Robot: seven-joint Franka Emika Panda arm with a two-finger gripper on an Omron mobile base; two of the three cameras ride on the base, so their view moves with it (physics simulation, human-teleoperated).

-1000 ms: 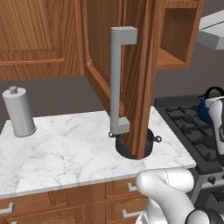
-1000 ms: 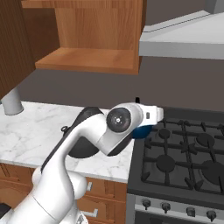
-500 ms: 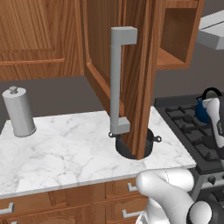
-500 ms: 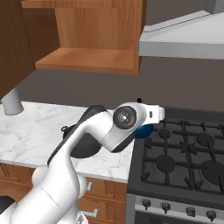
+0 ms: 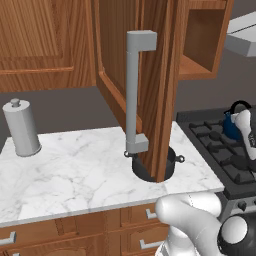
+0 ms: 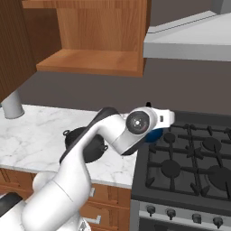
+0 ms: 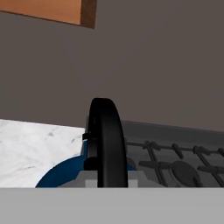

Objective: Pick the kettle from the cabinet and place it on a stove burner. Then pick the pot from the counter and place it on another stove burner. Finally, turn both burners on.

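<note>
- Blue, glossy round kettle [image 5: 232, 127] over black gas stove [image 6: 189, 171], arched black handle [image 7: 107, 144] pinched in claw [image 7: 107, 181].
- Dark round pot [image 5: 170, 162] on white marble bench [image 5: 70, 170].

The white marble bench with grey veining [image 5: 85, 170] carries a tall grey cylindrical canister [image 5: 21, 127] near its left end and a wide dark pot [image 6: 85, 143] (partly behind the open door) near the black gas cooktop [image 6: 189, 176].

glossy blue kettle [image 5: 231, 127] with black arched handle [image 7: 106, 140]; white counter [image 5: 75, 165] veined grey; brown wooden cabinet [image 5: 150, 75], grey bar handle [image 5: 134, 95]; dark pot [image 6: 85, 143]; black stove grates [image 6: 189, 162]; grey canister [image 5: 21, 127]
</note>
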